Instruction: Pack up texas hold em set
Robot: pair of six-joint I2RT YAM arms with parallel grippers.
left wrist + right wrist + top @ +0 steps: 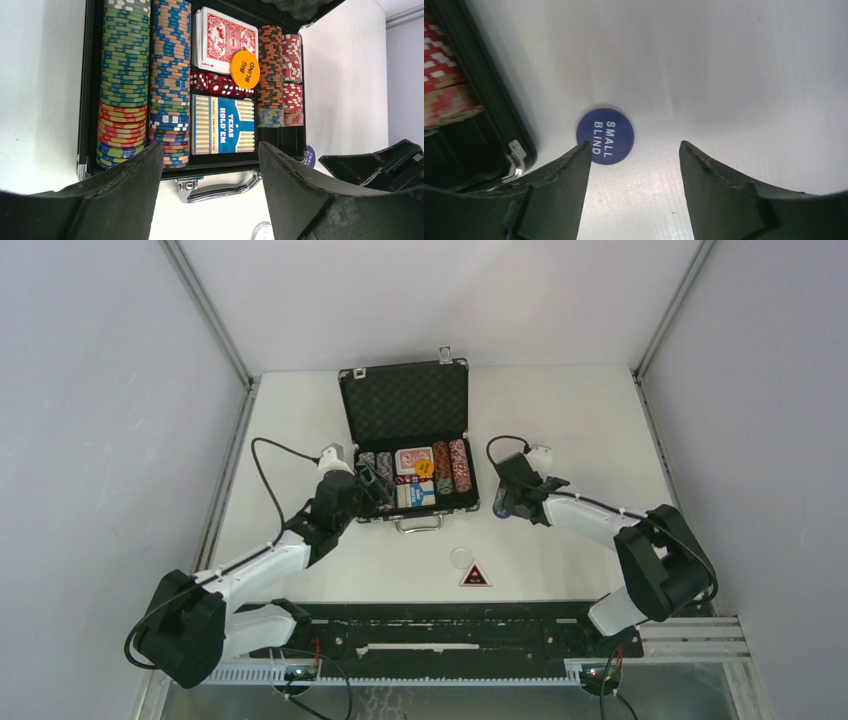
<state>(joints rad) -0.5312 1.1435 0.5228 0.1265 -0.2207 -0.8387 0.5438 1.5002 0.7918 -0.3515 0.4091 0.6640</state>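
The black briefcase (405,405) lies open mid-table (580,430) with its lid raised at the far side. Its tray holds chip stacks (125,75), a red deck (225,37), a blue deck (223,125), dice (220,84) and an orange BIG BLIND token (244,69). The left fingers (372,485) hang spread and empty over its near left corner. The right fingers (508,502), spread and empty too, hover just right of the case above a blue SMALL BLIND token (605,136) lying flat on the table

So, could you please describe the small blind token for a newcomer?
Find the open black case on the white table. Just outside its near right corner, under the right gripper, lies a round blue disc. Unlike the orange disc inside the case, it reads SMALL BLIND.
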